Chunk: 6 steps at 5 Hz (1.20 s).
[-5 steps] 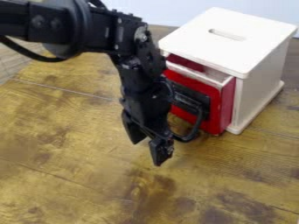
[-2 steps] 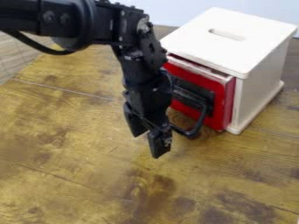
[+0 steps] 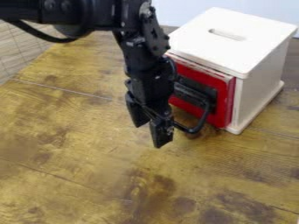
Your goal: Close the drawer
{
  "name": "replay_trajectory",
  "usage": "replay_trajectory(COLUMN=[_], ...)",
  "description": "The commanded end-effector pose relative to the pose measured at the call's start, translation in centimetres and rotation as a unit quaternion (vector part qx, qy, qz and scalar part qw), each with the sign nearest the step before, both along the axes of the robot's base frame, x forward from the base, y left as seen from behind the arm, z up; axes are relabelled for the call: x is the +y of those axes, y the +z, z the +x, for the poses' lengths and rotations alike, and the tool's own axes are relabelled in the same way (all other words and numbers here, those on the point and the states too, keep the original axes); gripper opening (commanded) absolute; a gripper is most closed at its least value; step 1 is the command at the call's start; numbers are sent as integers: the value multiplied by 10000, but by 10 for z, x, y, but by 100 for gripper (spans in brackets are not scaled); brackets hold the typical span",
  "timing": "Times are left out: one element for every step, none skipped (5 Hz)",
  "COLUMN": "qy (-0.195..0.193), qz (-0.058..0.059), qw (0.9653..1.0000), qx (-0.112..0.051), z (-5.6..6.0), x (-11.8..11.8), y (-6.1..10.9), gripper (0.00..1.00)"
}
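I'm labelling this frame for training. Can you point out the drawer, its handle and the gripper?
drawer [image 3: 201, 81]: camera view, on its red front.
handle [image 3: 204, 116]: camera view, on the black loop's right side.
gripper [image 3: 156, 129]: camera view, between its open fingertips.

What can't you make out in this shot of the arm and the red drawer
Camera view, the only one:
- The drawer: its left part and part of the loop handle are hidden behind the arm, so whether it is fully shut is unclear.
- The end effector: dark and blurred; contact with the handle cannot be told.
- The white box: its back and far side face away.
- The arm's base: cut off by the top-left edge.
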<state>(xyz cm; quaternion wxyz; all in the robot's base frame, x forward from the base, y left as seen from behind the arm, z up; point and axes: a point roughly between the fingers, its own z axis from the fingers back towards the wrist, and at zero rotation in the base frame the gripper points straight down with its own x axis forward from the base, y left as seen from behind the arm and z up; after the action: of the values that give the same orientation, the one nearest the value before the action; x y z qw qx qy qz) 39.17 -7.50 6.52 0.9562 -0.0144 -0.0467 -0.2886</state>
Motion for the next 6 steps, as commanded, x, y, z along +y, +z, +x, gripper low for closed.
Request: replay_trajectory(qy=[-92, -54, -97, -146, -200, -34], qz=[-84, -70, -70, -116, -47, 3], qw=[9991, 9991, 9991, 9993, 9992, 9994], qx=[-396, -411, -405, -327, -343, -358], z=[16, 22, 23, 25, 26, 34], x=[-5, 0, 7, 15, 21, 27], y=[23, 21, 14, 8, 7, 7], gripper=[0, 0, 0, 0, 0, 0])
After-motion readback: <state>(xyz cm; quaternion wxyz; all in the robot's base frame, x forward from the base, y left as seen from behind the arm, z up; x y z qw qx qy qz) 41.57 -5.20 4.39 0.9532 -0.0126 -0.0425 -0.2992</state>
